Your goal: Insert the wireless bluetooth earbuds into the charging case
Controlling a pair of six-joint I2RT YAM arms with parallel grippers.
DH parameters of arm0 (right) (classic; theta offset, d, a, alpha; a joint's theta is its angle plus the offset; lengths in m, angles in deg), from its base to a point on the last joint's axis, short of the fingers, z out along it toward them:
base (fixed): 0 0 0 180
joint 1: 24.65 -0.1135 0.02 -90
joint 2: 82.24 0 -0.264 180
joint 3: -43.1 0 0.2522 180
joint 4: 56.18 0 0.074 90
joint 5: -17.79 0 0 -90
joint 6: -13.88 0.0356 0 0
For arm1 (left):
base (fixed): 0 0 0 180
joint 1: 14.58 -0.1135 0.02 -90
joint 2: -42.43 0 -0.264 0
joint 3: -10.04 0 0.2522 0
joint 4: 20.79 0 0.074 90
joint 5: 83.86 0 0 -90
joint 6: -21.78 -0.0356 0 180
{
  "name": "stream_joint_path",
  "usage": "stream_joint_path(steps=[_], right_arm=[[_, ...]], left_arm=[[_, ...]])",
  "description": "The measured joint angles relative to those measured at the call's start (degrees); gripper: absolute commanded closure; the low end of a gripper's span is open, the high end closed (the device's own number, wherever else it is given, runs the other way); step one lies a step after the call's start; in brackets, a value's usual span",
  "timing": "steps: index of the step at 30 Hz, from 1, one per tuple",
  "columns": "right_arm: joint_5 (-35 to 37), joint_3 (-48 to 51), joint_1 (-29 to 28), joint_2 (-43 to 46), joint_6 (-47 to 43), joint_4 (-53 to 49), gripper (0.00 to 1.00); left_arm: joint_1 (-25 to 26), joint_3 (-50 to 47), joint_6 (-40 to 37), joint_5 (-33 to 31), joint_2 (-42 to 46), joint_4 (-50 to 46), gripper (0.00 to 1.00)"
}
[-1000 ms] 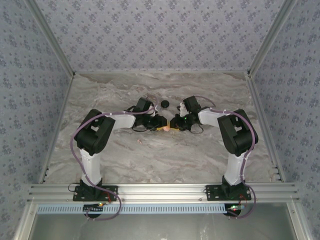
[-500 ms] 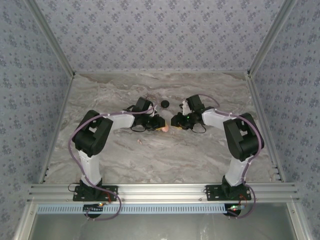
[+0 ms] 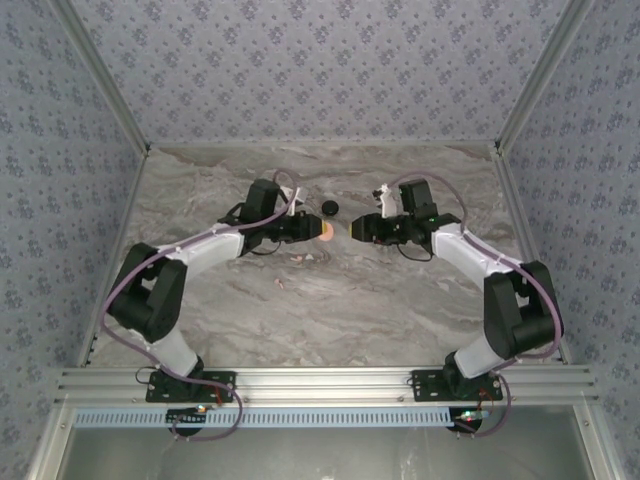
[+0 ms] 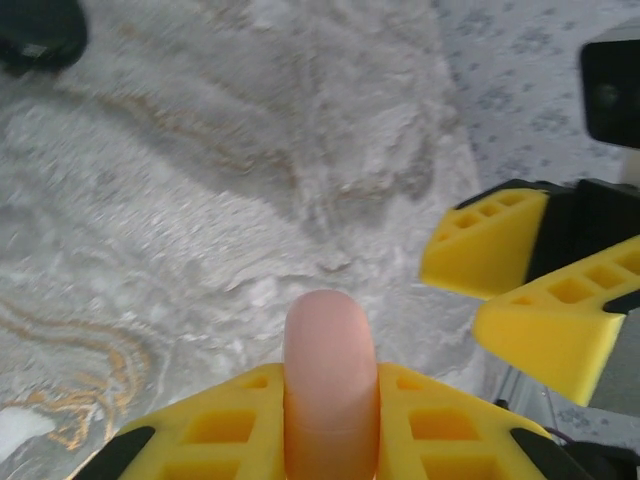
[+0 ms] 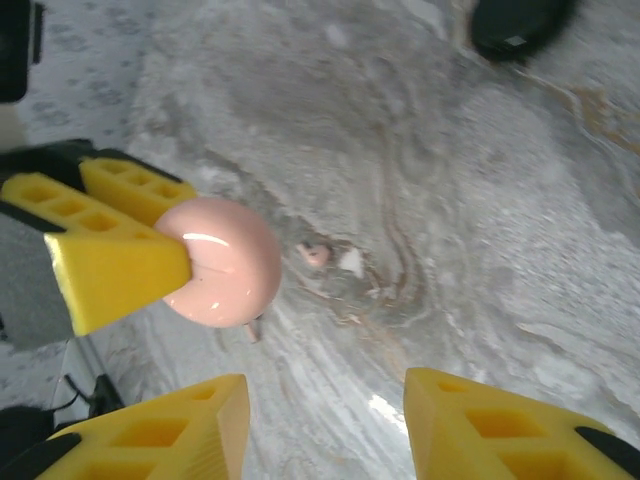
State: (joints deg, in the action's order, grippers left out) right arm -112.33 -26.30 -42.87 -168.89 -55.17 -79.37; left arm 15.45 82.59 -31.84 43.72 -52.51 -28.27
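Note:
A pale pink round charging case (image 5: 222,262) hangs above the table, gripped edge-on by my left gripper (image 4: 328,388), which is shut on it; the case (image 3: 326,229) looks closed, with a seam round it. My right gripper (image 5: 320,425) faces it from the right, open and empty, a short gap from the case. Its yellow fingers (image 4: 520,285) show in the left wrist view. A tiny pale pink earbud (image 5: 314,254) lies on the marble below. A second small stemmed bit (image 5: 252,328) lies under the case.
A black round case (image 3: 329,208) sits on the table just behind the two grippers and appears as the black case (image 5: 520,25). Another tiny pink bit (image 3: 281,284) lies nearer the front. Patterned walls enclose the marble table (image 3: 400,310).
Both arms have stretched farther back and up. The left gripper has carried the pink case off the table, and the right gripper has risen too, open.

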Motion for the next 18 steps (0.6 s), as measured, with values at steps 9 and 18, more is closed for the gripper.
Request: stream_joint_path(steps=[9, 18], right_arm=[[-11.34, -0.59, -0.02, 3.76, -4.81, 1.99, 0.47], [-18.27, -2.89, -0.09, 3.76, -7.3, 2.34, 0.48]], left_arm=[[-0.02, -1.27, -2.82, 6.51, 6.69, 5.18, 0.81], [-0.02, -2.19, -4.37, 10.73, 9.81, 7.26, 0.82]])
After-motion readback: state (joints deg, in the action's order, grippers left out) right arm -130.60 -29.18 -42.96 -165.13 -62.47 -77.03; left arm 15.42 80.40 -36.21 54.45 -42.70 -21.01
